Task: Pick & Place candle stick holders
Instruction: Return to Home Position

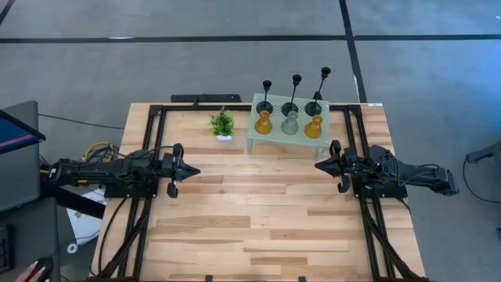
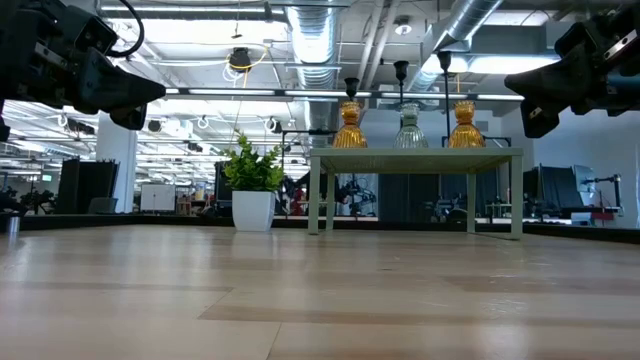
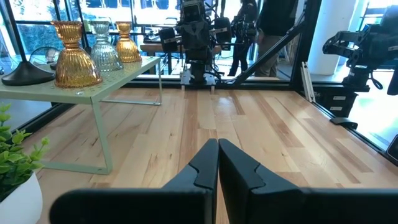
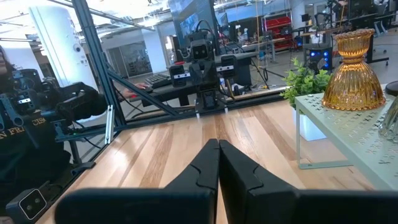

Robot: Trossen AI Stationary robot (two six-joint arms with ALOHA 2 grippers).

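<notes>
Clenched, fingers pressed together, the left claw (image 1: 190,170) and right claw (image 1: 319,164) face each other tip to tip, well apart above the table (image 1: 250,227), with bare wood between them. Beyond them, nearer the right claw, all six candle holders (image 1: 290,123) sit on the green stand (image 1: 254,139) by the far edge, with a plant (image 1: 222,123) just beside it. White letters on a person's dark shirt (image 4: 25,155) are partly hidden; "N FRANCIS" can be read.

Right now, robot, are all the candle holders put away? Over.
Left tool shut, empty, parked left. Right tool shut, empty, parked right. All six candle holders on the green stand. Nothing in the way. Over.
</notes>
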